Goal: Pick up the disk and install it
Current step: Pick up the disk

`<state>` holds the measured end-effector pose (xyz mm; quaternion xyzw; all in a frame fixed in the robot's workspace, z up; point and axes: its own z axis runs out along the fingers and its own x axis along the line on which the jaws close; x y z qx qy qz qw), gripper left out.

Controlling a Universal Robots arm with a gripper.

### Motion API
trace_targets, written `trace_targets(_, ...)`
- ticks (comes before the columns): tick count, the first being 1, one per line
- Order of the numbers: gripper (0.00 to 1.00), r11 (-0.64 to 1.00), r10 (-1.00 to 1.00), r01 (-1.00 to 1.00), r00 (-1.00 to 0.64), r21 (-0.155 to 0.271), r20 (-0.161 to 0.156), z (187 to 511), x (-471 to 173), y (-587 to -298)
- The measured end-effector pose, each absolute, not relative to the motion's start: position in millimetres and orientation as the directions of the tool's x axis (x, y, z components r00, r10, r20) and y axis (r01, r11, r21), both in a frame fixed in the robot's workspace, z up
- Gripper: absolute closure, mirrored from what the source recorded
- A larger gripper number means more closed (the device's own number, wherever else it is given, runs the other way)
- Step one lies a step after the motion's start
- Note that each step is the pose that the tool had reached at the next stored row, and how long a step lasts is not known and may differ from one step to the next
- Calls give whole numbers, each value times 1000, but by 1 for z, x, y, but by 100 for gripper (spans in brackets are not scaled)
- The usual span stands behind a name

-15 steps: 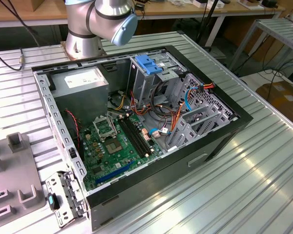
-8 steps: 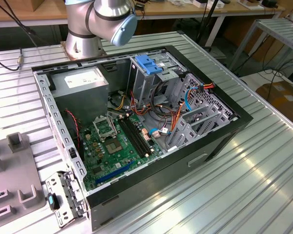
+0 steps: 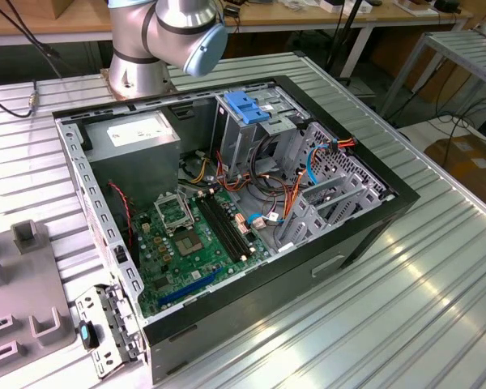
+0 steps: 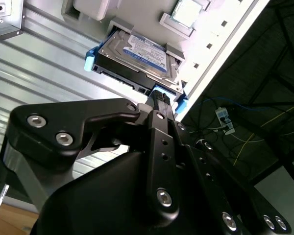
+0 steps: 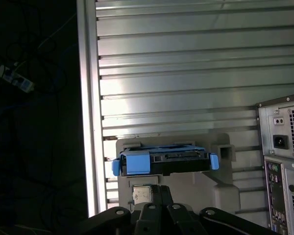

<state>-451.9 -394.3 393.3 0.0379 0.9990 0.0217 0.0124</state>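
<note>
The disk point(image 4: 137, 58) is a flat silver hard drive with a blue-and-white label and blue plastic end tabs. It stands upright in a grey holder point(image 4: 137, 10) close to the edge of the ribbed metal table. In the first wrist view the disk point(image 5: 161, 162) is seen end-on, with its blue tabs at both ends. My gripper point(image 4: 159, 98) reaches up to the disk's near edge, its black body taking up the foreground. In the first wrist view the gripper point(image 5: 159, 196) sits just short of the disk.
An open computer case point(image 3: 373, 235) lies on the table, with a green motherboard point(image 3: 190, 243), a drive cage with a blue top point(image 3: 247, 105) and a grey power supply box point(image 3: 134, 138). The table edge point(image 5: 90, 122) runs beside the holder. The case's back panel point(image 5: 284, 147) stands nearby. A silver chip point(image 4: 188, 12) rests on the holder.
</note>
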Motion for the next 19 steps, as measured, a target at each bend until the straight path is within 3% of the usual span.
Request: trace_targets(19,89,996,-74,-75,-997,44,-23,393,-452,-394)
